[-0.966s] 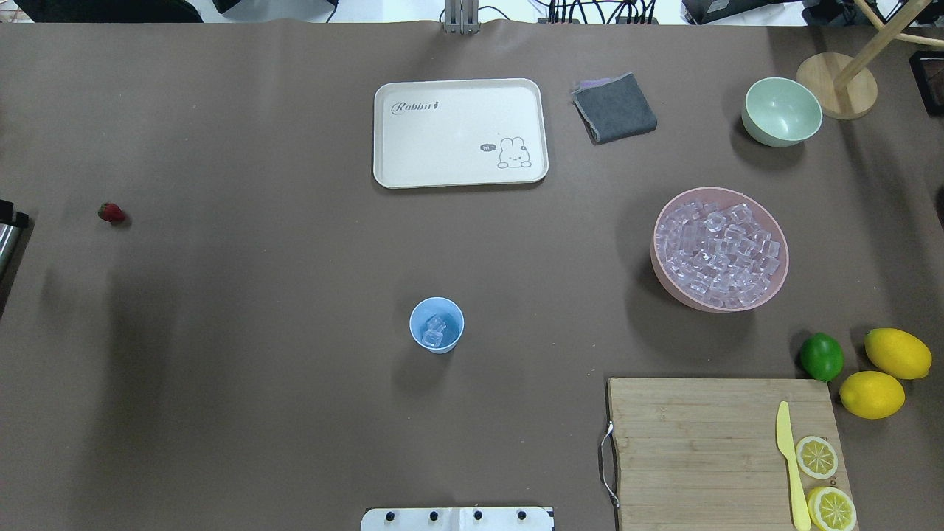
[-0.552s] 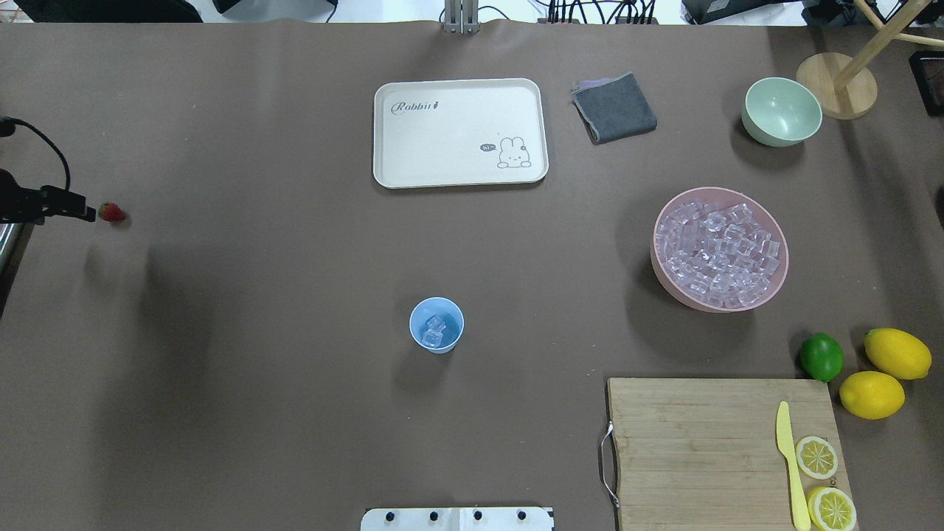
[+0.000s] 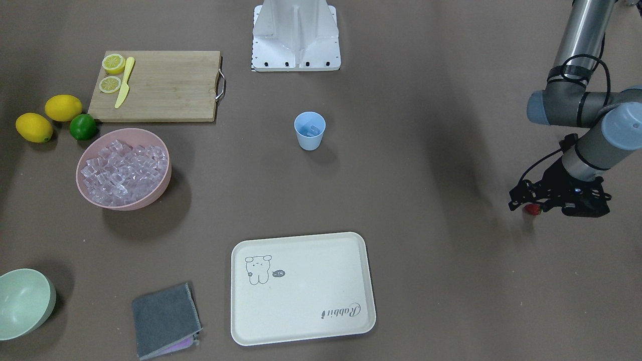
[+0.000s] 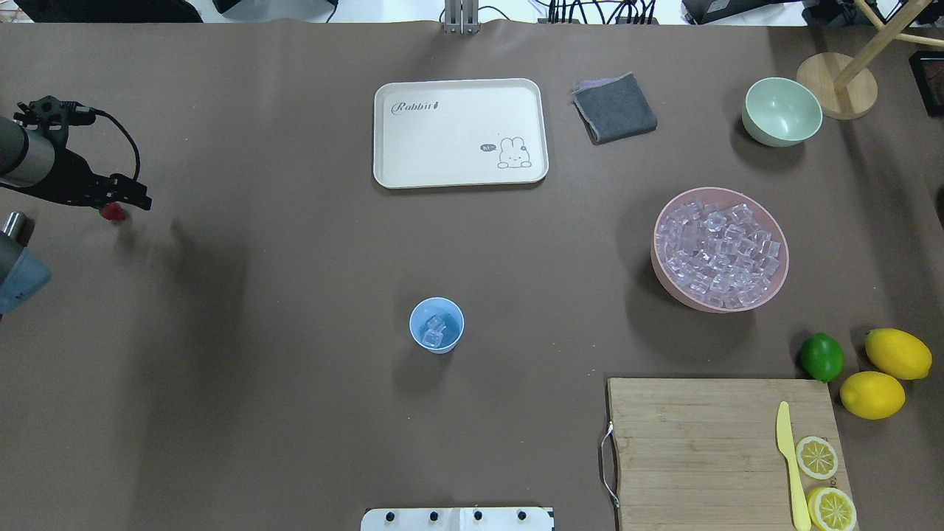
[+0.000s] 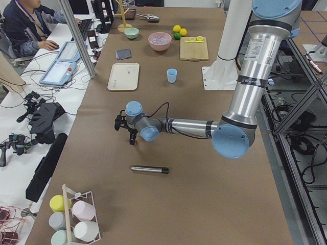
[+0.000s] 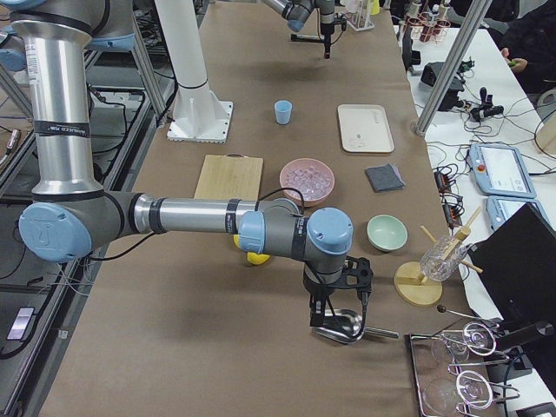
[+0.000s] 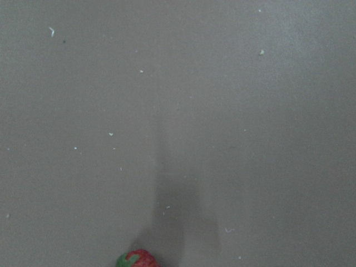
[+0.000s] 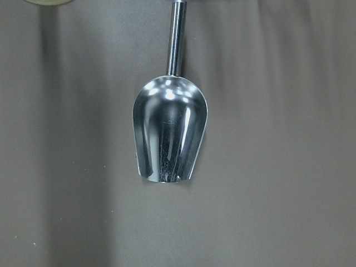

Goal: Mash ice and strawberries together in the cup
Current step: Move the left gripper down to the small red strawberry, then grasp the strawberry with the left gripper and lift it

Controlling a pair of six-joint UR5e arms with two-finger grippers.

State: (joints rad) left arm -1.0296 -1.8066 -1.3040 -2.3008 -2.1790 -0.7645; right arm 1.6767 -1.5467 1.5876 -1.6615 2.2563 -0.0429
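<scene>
Strawberry [image 4: 112,212]: lies on the worktop [image 4: 258,383] right under the left jaws, its red body peeking out past their tip. In the left wrist view only its top shows at the bottom edge, with the green cap to the left.
Left jaws: low over the strawberry at the end of the left arm [image 4: 26,158]. They are wide open; whether they are touching the fruit I cannot tell.
Cup [image 4: 436,325]: upright on the worktop, well apart from the left jaws, off to the robot's right of them.
Ice [image 4: 434,330]: a few clear cubes sit inside the cup. Many more fill the pink bowl [image 4: 708,304], farther again from the left jaws, beyond the cup.
Right jaws: seen only in the right side view, hanging high above a metal scoop [image 8: 169,136]. They are wide open.
Scoop: lies flat on the worktop, hollow side up, straight below the right jaws. Its handle runs to the top of the right wrist view.
Dark rod [image 5: 149,169]: lies on the worktop near the left jaws, apart from the strawberry.
</scene>
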